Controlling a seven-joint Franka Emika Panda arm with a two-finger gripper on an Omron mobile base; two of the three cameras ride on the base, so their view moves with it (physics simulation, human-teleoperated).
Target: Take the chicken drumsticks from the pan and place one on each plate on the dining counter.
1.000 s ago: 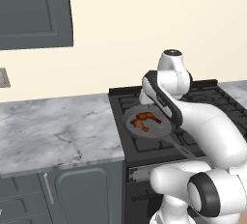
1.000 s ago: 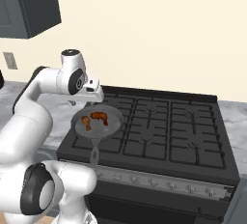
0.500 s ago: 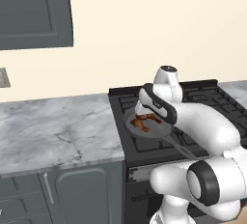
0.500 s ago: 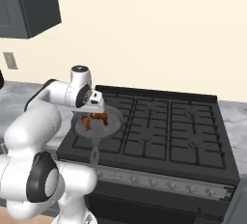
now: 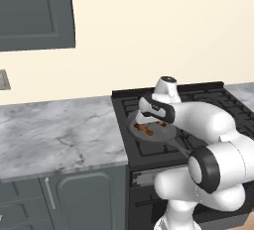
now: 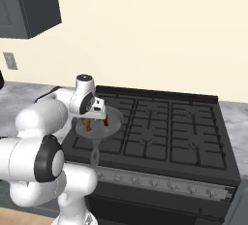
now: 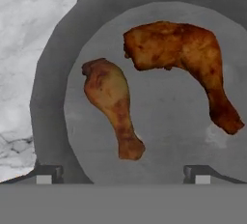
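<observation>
Hand view gives us no lettering to read: neither the pan (image 7: pixel 53 88), the two drumsticks nor the marble counter (image 7: pixel 29 35) beside the pan carries a brand or a label, and the stove (image 6: pixel 160 132) in the base views has only small plain knobs along its front. Our gripper (image 7: pixel 123 172) hangs just above the pan with its jaws spread wide, one fingertip (image 7: pixel 46 174) low on one side and the other across from it, and nothing sits between them; we hold nothing and touch nothing. Both drumsticks lie flat on the pan's grey floor, apart from each other. The smaller drumstick (image 7: pixel 112 105) lies toward the counter side of the pan, its thin end toward our fingertips. The larger drumstick (image 7: pixel 185 63) lies farther from our fingertips, curving across the middle of the pan's floor. From the left base view we see the pan (image 5: pixel 166 134) on the stove's burner nearest the counter (image 5: pixel 59 135), our gripper (image 5: pixel 149 121) low over it. From the right base view the pan's handle (image 6: pixel 95 152) points toward the stove's front edge.
</observation>
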